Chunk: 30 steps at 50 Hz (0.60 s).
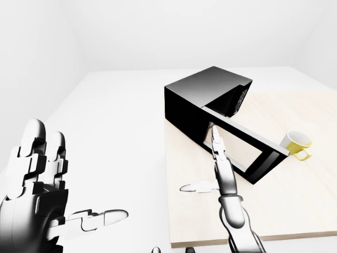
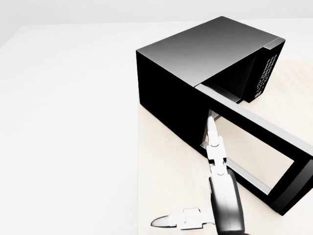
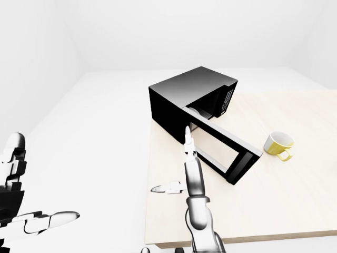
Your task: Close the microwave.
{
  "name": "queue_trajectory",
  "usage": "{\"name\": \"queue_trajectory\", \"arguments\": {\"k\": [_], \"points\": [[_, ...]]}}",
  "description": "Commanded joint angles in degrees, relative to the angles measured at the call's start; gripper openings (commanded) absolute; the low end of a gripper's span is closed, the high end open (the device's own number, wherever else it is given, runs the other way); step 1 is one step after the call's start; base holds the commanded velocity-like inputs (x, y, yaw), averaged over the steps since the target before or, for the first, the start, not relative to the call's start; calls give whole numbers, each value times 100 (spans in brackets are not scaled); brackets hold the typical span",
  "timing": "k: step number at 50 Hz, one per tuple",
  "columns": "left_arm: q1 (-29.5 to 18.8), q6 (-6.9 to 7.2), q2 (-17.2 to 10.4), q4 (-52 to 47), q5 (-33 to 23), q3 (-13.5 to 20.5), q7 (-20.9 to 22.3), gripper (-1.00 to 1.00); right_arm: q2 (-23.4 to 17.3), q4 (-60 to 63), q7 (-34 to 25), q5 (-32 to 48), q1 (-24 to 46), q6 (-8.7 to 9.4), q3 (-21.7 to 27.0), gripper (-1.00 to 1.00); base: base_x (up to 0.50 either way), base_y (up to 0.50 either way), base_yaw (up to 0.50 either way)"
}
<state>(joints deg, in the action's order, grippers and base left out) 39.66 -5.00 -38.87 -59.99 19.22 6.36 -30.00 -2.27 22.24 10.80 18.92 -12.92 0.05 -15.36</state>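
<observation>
The black microwave (image 1: 205,100) sits at the left edge of the pale wooden surface (image 1: 295,200). Its door (image 1: 247,150) hangs wide open, swung out toward the right in the left-eye view. The right hand (image 1: 218,166) is flat, fingers (image 1: 216,138) straight and thumb stuck out, tips by the door's hinge end. The left hand (image 1: 39,184) is spread open at the lower left, holding nothing. A yellow cup (image 1: 296,143) stands just beside the door's far end.

We see a pale wood table (image 1: 295,200) w/ plain white floor (image 1: 116,121) to its left. Bare white walls (image 1: 179,31) rise beyond the table's top edge; light is even, soft.
</observation>
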Motion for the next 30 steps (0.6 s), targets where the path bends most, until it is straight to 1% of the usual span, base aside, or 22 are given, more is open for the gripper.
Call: {"name": "queue_trajectory", "arguments": {"k": [1, 5, 16, 21, 27, 30], "points": [[-84, 0, 140, 0, -62, -59, 0, 100, 209, -1350, 20, -56, 538, -483, 536, 100, 0, 0, 0], [-132, 0, 257, 1, -91, -78, 25, 100, 261, -1708, 13, -87, 697, -505, 719, 100, 0, 0, 0], [-97, 0, 312, 1, -127, -90, 75, 100, 322, -1845, -11, -35, 750, -505, 830, 100, 0, 0, 0], [-98, 0, 379, 1, -184, -135, 122, 100, 321, -1891, -4, -32, 770, -505, 848, 100, 0, 0, 0], [-89, 0, 421, 1, -223, -170, 168, 100, 300, -2106, 34, -22, 978, -505, 975, 100, 0, 0, 0], [-78, 0, 400, 1, -208, -161, 156, 100, 290, -2201, 30, -51, 1100, -505, 1069, 100, 0, 0, 0]]}}
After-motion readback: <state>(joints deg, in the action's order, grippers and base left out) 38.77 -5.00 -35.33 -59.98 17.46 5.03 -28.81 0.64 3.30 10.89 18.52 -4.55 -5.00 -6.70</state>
